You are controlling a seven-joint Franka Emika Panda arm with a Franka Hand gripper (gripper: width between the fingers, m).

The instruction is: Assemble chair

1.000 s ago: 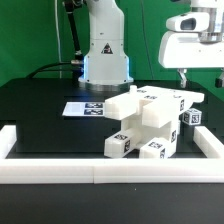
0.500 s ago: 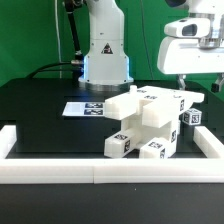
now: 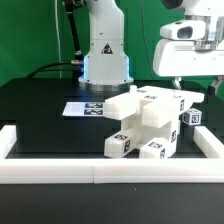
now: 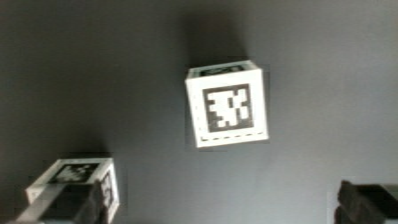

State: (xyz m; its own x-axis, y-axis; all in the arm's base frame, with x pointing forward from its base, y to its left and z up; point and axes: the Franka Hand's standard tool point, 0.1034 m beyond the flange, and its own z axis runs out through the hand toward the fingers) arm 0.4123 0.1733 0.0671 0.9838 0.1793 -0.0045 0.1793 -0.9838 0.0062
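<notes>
The partly built chair (image 3: 146, 122) is a chunky stack of white tagged blocks standing on the black table in the middle of the exterior view. A small white tagged cube (image 3: 192, 117) sits just to its right. My gripper (image 3: 195, 84) hangs open and empty high above that cube. In the wrist view a white tagged piece (image 4: 228, 105) lies on the dark table well beyond my gripper (image 4: 210, 205). Another tagged piece (image 4: 82, 180) lies close to one dark fingertip (image 4: 43, 206). Nothing is between the jaws.
The marker board (image 3: 84, 107) lies flat behind the chair, in front of the robot base (image 3: 105, 55). A white border rail (image 3: 100, 172) runs along the front edge, with side rails at the exterior view's left (image 3: 9, 139) and right (image 3: 209, 146).
My gripper has drifted a little toward the exterior view's left and slightly downward, staying open. The chair and the loose cube have not moved.
</notes>
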